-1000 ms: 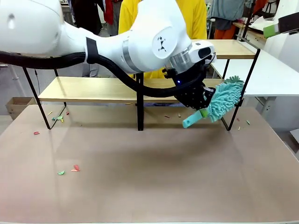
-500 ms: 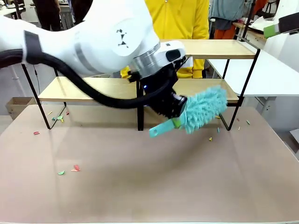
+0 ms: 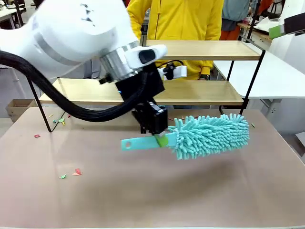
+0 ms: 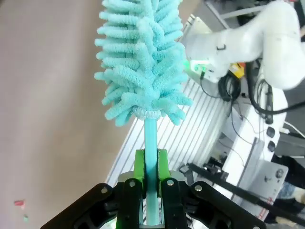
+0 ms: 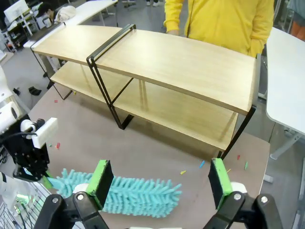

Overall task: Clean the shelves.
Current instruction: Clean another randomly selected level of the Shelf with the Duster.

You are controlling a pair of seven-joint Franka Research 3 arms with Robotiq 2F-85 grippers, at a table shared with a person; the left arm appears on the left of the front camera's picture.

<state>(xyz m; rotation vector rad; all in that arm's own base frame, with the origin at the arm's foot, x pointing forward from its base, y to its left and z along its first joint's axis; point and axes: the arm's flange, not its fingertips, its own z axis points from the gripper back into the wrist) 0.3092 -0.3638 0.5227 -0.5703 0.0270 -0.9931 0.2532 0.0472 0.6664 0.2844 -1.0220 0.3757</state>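
Table [image 3: 143,200], shelves [image 3: 200,93] behind left claw [image 3: 159,138]

The glossy white left arm [image 3: 81,33] carries a thick black cable. Its black pincer [image 4: 151,191] has bright green pads [image 4: 139,164]. The person [image 3: 183,19] wears a yellow top.

Front cam across table; wrist cams close; all sharing duster [image 3: 209,135].

Small coloured scraps [image 3: 76,171] lie scattered on the brown bench [image 3: 143,200]; a person in yellow [image 3: 183,19] stands behind it.
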